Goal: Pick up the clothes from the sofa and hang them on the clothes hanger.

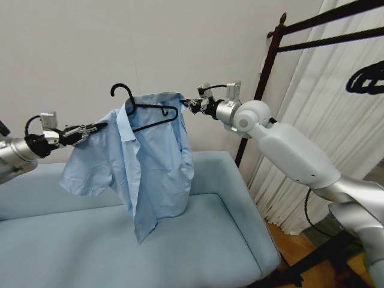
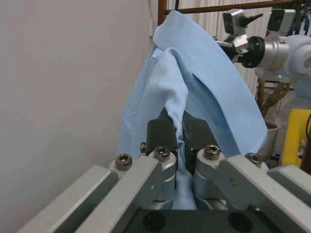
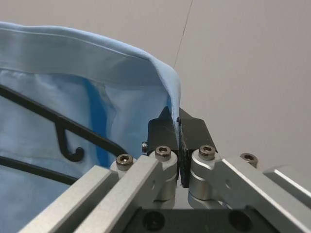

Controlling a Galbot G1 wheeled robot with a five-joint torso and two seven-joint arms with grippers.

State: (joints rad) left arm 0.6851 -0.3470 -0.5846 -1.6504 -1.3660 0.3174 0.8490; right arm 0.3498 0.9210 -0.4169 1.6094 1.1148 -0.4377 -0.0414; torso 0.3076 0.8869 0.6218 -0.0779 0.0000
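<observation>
A pale blue sofa (image 1: 198,252) stands against a plain wall, with a dark clothes rack (image 1: 268,57) by its right end. Above the seat I hold a light blue shirt (image 1: 153,168) with a black hanger (image 1: 150,111) in its neck. My left pincer (image 1: 99,126) is clamped on one shoulder and my right pincer (image 1: 185,103) on the other.

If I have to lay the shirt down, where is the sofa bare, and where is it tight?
The sofa seat is bare all along, from under the left gripper to its right end. Wall space above the shirt and hanger is open too. Tight spot: beside the right gripper, where the rack post and curtain stand close.
</observation>
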